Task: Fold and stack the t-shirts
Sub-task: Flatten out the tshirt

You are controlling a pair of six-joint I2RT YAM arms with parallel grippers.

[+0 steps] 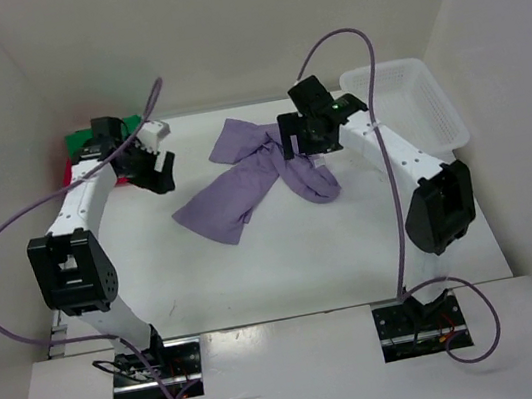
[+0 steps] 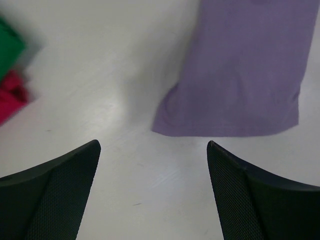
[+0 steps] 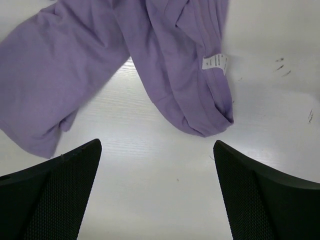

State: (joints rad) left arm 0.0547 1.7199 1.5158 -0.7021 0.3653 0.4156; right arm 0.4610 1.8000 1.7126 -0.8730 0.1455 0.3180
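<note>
My left hand (image 1: 159, 174) is spread wide above bare desk (image 1: 287, 267) near the far left corner, with nothing between its fingers. In its wrist view, a flat end of the lavender shirt (image 2: 240, 75) lies just ahead and to the right. The green shirt (image 1: 83, 141) and the red shirt (image 1: 68, 176) sit bunched together in that far left corner, touching, partly hidden by the arm. My right hand (image 3: 157, 145) is also spread and empty, high above the lavender shirt's rumpled right end, where a white label (image 3: 215, 62) shows. That shirt sprawls unfolded across the desk's middle, toward the far edge. A white basket (image 1: 445, 100) stands in the far right corner.
</note>
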